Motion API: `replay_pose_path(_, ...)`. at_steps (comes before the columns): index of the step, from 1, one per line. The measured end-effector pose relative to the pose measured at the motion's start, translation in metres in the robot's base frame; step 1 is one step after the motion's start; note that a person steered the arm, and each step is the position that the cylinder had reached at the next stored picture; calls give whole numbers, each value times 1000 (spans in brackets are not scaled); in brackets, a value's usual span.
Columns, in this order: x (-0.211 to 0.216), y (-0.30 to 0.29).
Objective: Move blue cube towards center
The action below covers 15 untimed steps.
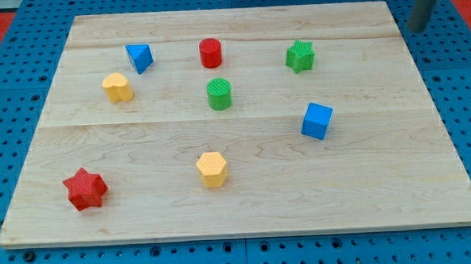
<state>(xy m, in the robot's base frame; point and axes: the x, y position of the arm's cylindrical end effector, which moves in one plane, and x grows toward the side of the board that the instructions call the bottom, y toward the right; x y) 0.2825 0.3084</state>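
Broadly, we log the wooden board (pixel 246 187) filling most of the view, set on a blue perforated table (pixel 11 102). Our rod enters at the view's top right corner, leaning slightly; my tip (pixel 416 29) sits just off the board's right edge, over the blue surface. No jaws to report: a bare rod, touching no block.

Blocks next. Blue cube (pixel 317 120) lies right of the board's middle, well apart from my tip, which stands above and to the right of it. Red star (pixel 85 189) at lower left. Yellow hexagonal block (pixel 212 169) low centre. Second yellow block (pixel 117 87) at upper left; shape hard to make out. Green star (pixel 300 56) upper right. Blue triangular block (pixel 139 57) upper left, just above that yellow one. Green cylinder (pixel 219 94) near centre, red cylinder (pixel 210 53) directly above it.
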Motion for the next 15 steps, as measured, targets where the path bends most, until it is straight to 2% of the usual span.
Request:
replay_pose_path(1, 41, -18)
replay_pose_path(4, 158, -138)
replay_pose_path(5, 168, -203)
replay_pose_path(6, 168, -239)
replay_pose_path(8, 175, -207)
replay_pose_path(9, 191, -232)
replay_pose_path(10, 188, -312)
replay_pose_path(11, 186, -347)
replay_pose_path(12, 186, -330)
replay_pose_path(13, 187, -417)
replay_pose_path(14, 189, -461)
replay_pose_path(15, 153, -477)
